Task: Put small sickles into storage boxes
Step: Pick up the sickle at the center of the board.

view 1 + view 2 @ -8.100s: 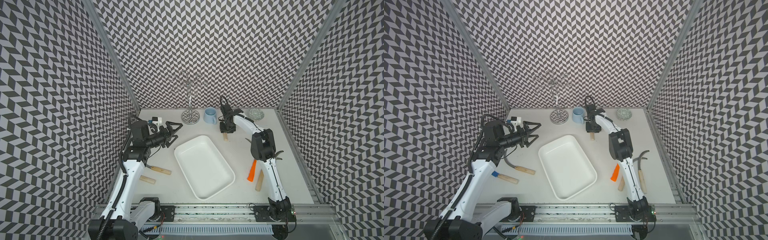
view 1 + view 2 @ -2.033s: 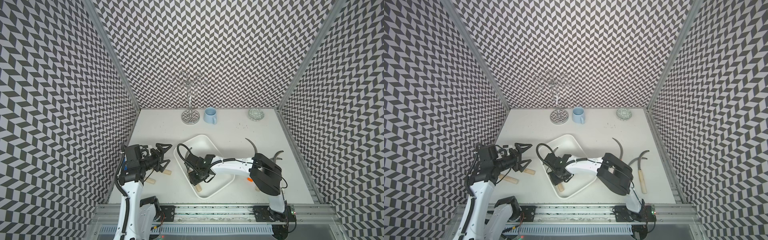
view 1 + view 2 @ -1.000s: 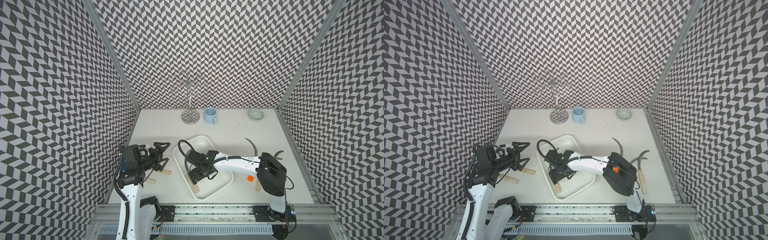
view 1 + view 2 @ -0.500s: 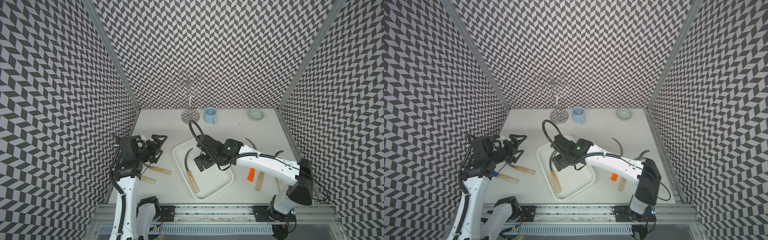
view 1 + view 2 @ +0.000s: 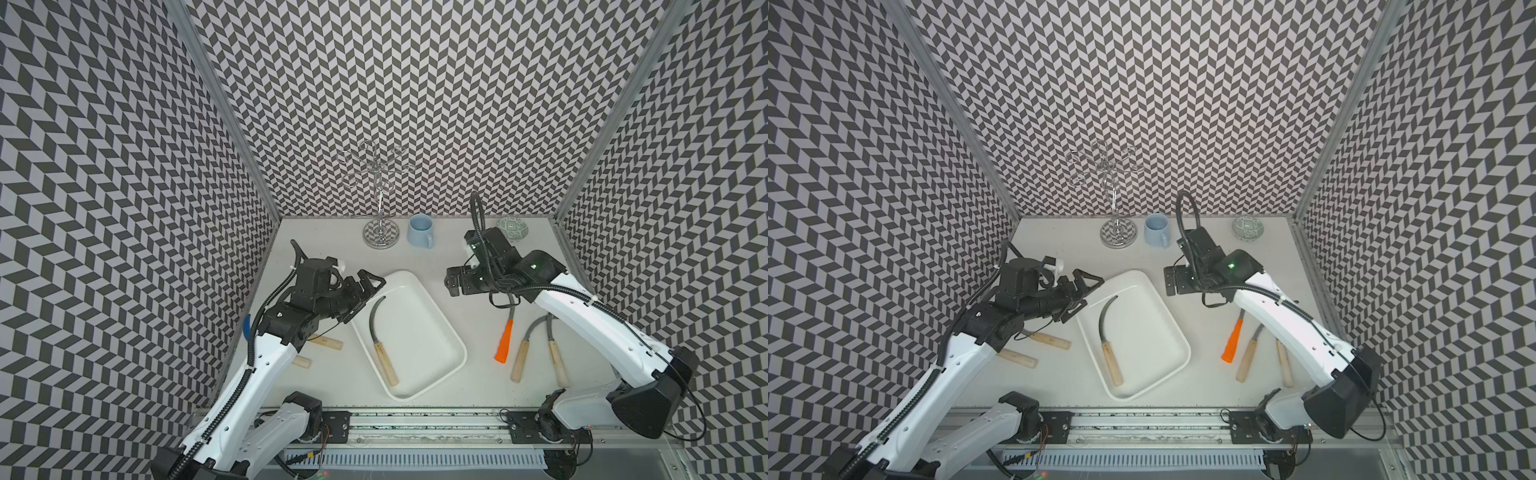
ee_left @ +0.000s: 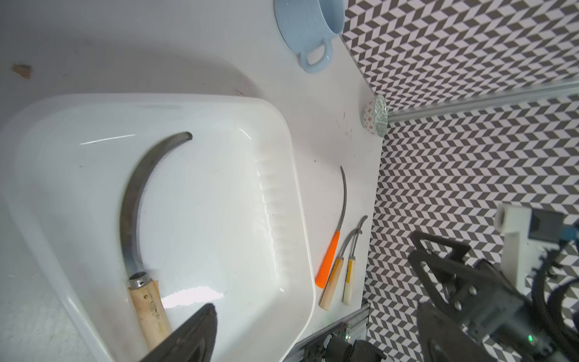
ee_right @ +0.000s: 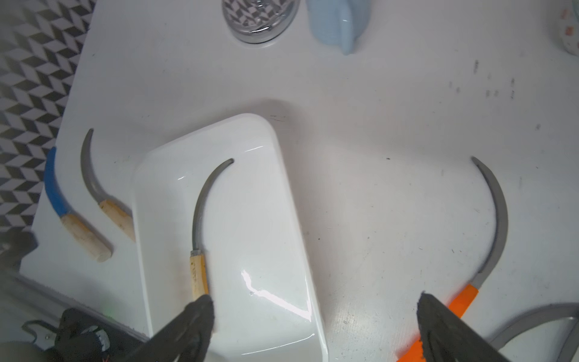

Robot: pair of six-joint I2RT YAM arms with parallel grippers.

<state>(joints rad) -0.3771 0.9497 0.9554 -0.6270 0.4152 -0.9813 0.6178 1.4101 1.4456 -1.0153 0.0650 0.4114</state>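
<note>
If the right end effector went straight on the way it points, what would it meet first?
Likely the rim of the white tray, which the right end effector faces; depth is unclear.

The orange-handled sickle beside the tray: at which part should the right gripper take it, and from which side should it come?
Probably the middle of the straight handle of the orange-handled sickle, from above, with the right gripper open across it. It lies flat on the table, the blade is thin and curved, and a wooden-handled sickle lies close beside the handle's end.

Bare table (image 5: 434, 262) between tray (image 5: 415, 332) and mug (image 5: 420, 232)
</note>
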